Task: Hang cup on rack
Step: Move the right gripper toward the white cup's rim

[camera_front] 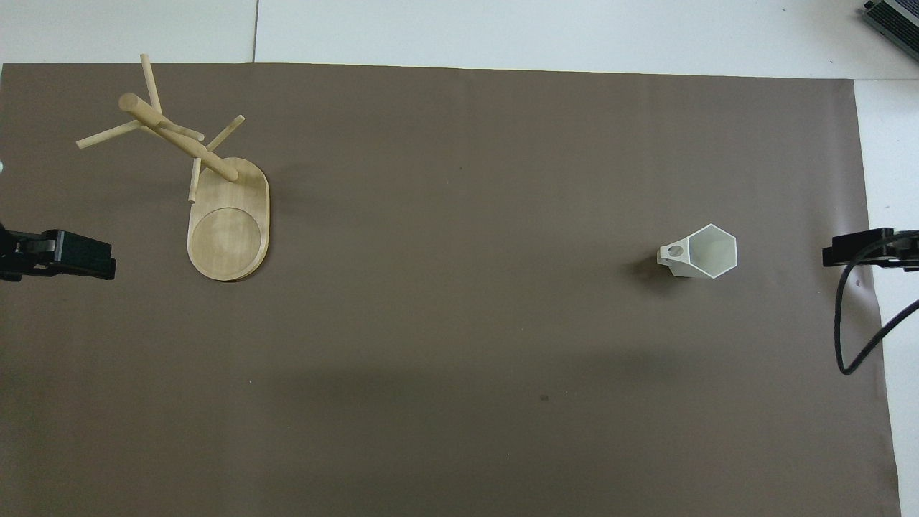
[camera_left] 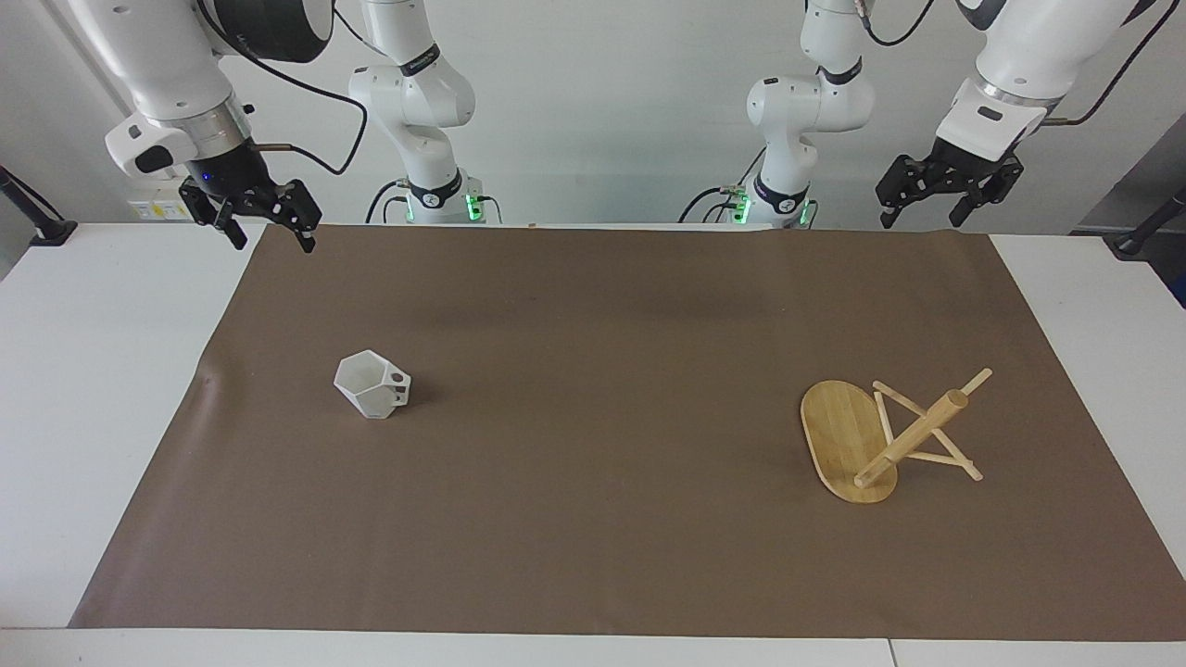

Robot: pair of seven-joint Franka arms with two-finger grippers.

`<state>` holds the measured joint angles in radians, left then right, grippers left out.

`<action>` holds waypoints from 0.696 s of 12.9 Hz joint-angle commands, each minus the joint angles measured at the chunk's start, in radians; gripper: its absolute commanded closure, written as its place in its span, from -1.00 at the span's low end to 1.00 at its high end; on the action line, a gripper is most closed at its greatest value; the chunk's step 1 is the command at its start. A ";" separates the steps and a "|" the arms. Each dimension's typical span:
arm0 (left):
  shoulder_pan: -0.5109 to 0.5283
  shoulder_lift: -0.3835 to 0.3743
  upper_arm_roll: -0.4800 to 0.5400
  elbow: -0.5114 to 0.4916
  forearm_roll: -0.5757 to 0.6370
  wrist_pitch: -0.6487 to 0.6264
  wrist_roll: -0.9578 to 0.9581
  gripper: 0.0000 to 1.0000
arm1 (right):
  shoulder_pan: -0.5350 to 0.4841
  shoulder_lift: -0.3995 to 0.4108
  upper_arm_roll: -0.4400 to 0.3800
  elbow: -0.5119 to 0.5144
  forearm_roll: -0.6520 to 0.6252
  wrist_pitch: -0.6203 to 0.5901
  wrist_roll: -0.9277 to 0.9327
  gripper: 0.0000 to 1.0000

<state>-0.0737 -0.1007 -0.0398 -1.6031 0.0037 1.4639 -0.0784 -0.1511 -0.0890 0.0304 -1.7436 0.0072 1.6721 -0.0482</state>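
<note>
The white faceted cup stands upright on the brown mat toward the right arm's end, its pierced handle pointing to the table's middle. The bamboo rack stands on its oval base toward the left arm's end, thin pegs sticking out from its post. My right gripper hangs open and empty over the middle of the mat's right edge, well apart from the cup. My left gripper hangs open and empty over the middle of the mat's left end, well apart from the rack.
The brown mat covers most of the white table. A black cable loops down from the right arm over the mat's edge. Black clamp arms sit at both ends of the table.
</note>
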 commanded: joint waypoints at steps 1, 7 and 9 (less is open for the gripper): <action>-0.001 -0.027 0.004 -0.034 0.016 0.018 0.017 -1.00 | -0.016 0.046 0.002 0.013 0.000 0.024 -0.025 -1.00; -0.001 -0.027 0.003 -0.034 0.013 0.016 0.017 -1.00 | -0.016 0.083 0.002 -0.063 -0.004 0.135 0.023 -1.00; -0.001 -0.027 0.003 -0.032 0.013 0.016 0.017 -1.00 | -0.016 0.094 0.003 -0.092 -0.004 0.182 0.041 -1.00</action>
<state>-0.0737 -0.1007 -0.0395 -1.6035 0.0037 1.4639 -0.0776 -0.1564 0.0050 0.0260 -1.7982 0.0072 1.8044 -0.0282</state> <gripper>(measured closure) 0.000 0.000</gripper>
